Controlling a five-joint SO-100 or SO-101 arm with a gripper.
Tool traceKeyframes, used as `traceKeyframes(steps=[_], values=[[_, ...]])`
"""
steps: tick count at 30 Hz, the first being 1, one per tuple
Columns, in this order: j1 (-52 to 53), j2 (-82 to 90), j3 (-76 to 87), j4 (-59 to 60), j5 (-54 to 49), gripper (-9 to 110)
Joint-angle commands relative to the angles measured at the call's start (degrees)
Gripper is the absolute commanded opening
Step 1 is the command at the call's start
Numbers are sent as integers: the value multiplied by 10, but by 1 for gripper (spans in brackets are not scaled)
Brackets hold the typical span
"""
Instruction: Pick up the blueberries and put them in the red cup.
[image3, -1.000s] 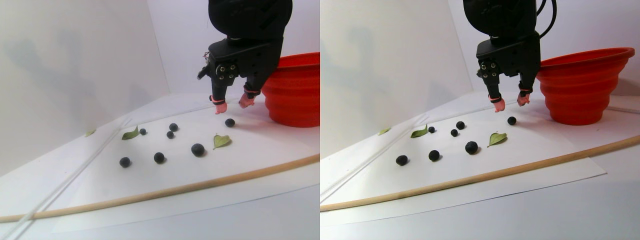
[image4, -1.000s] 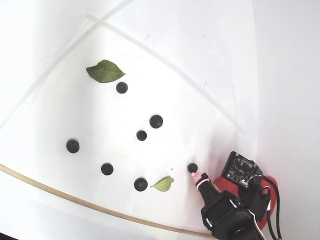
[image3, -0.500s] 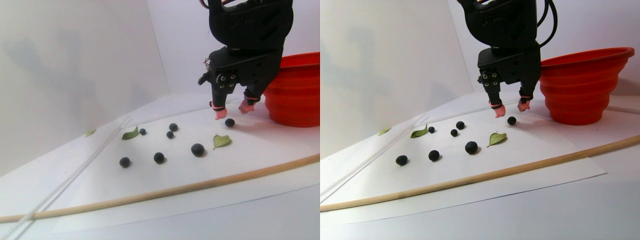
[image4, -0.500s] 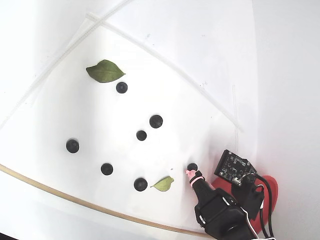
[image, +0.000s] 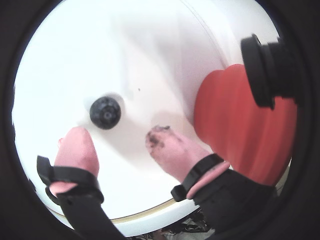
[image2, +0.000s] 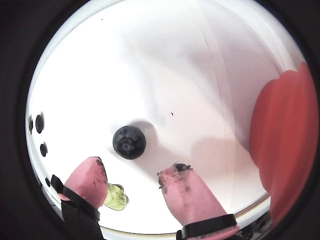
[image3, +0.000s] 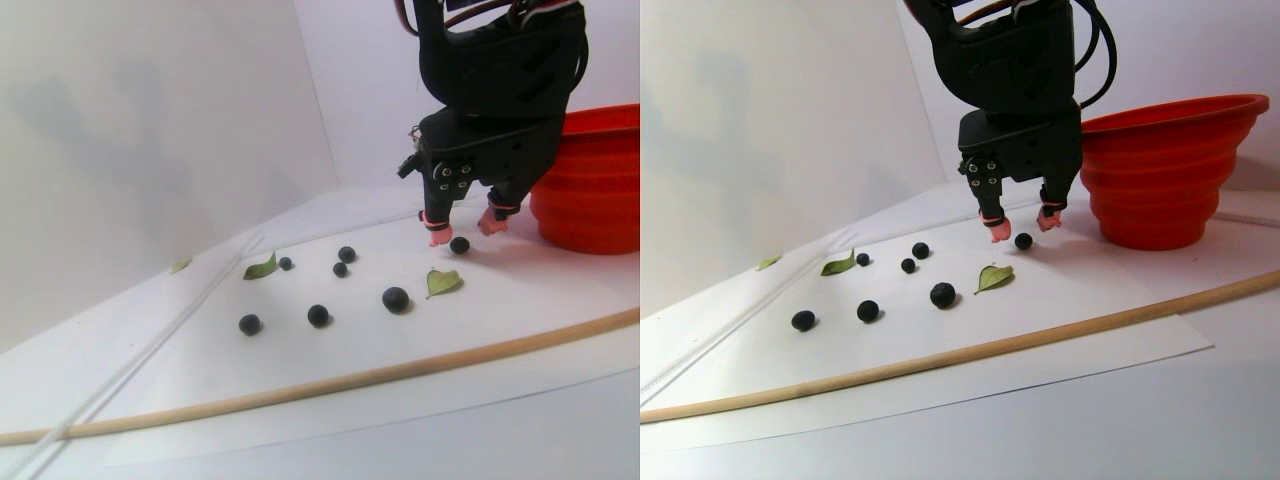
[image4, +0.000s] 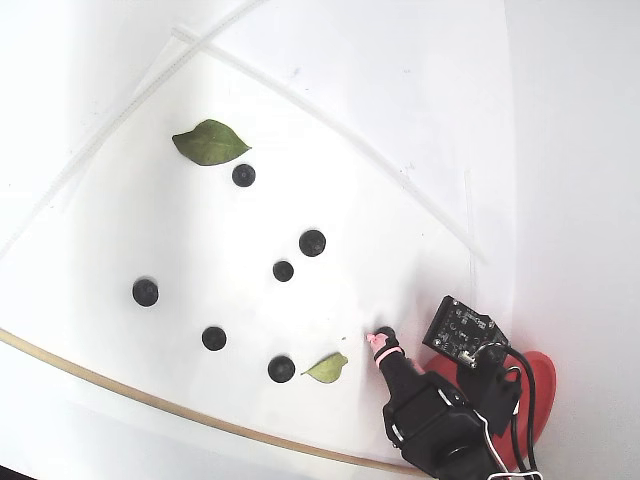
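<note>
Blueberries: seven small dark berries loose on the white paper sheet, none in the red cup. Nearest item: one berry, lying on the sheet between and just ahead of the two pink fingertips in both wrist views; contact with either tip is not evident, though the fisheye makes this hard to judge. Gripper: jaws apart, tips pointed down and low over the sheet, straddling that berry; dark smudges on one tip. Red cup: upright, stepped sides, wide rim, standing just beside the gripper on its right in the stereo pair view and largely covered by the arm in the fixed view. Remaining six berries: scattered left of the gripper in the stereo pair view, well apart from the cup, the largest closest to it. Green leaf: flat on the sheet, just beside the largest berry, on the cup's side of it. Second leaf: far end of the group, one small berry beside it. Wooden rod: lying across the sheet's near edge, its right end nearer the cup than most of the berries.
</note>
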Motion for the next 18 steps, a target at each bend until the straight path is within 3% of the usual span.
traceKeyframes(steps=[1, 18], values=[[-6, 5, -26, -16, 12, 21], [-17, -32, -54, -41, 29, 21]])
